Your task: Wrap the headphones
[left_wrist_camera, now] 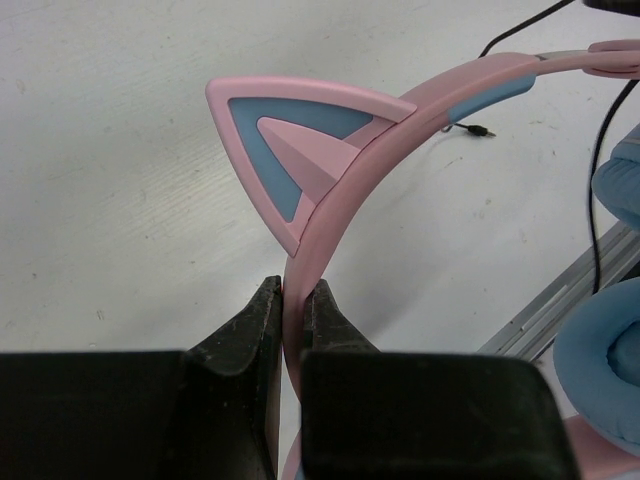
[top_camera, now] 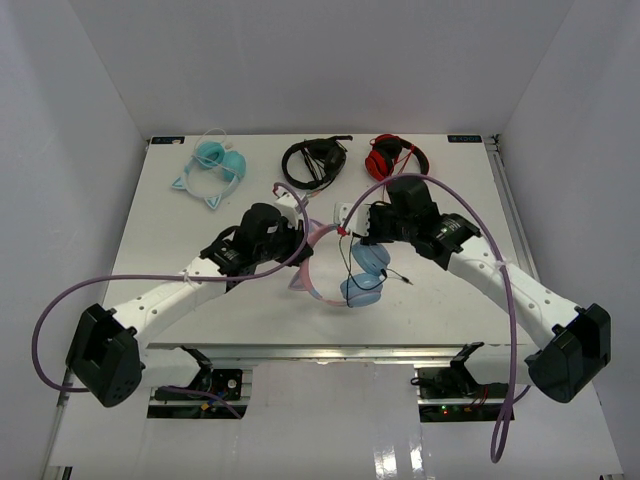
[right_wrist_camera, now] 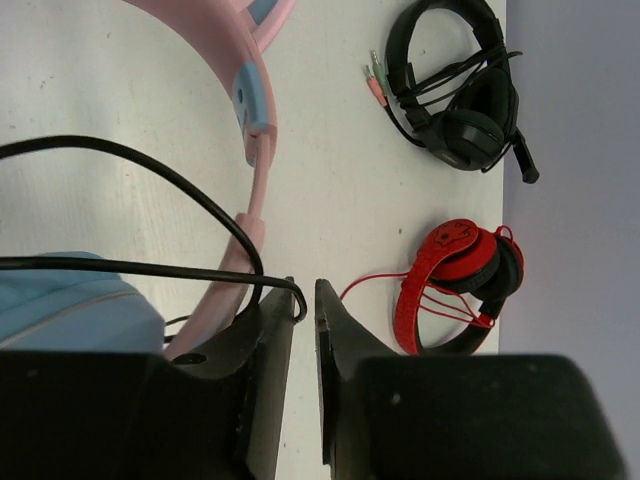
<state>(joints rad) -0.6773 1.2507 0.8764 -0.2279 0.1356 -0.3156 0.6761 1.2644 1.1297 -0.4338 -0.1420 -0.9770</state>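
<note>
White bench [top_camera: 170,235]. Headphones [top_camera: 362,288] at bench centre, between both hands, earcups [top_camera: 370,258] toward right. Left hand [left_wrist_camera: 295,300] clenched on pink headband [left_wrist_camera: 420,120], just below cat ear [left_wrist_camera: 290,140]. Right hand [right_wrist_camera: 303,300] opening at thin black cable [right_wrist_camera: 120,266] beside headband.

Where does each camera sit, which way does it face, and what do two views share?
Top external: above and behind the robot, looking down; shows left arm, right arm, left claw, right claw, pink headphones.
Left wrist: on the left arm, facing along its claw, shut on the pink headband.
Right wrist: on the right arm, facing along its claw at the black cable; red headphones beyond.
Shared: both wrist views show the headband.
</note>
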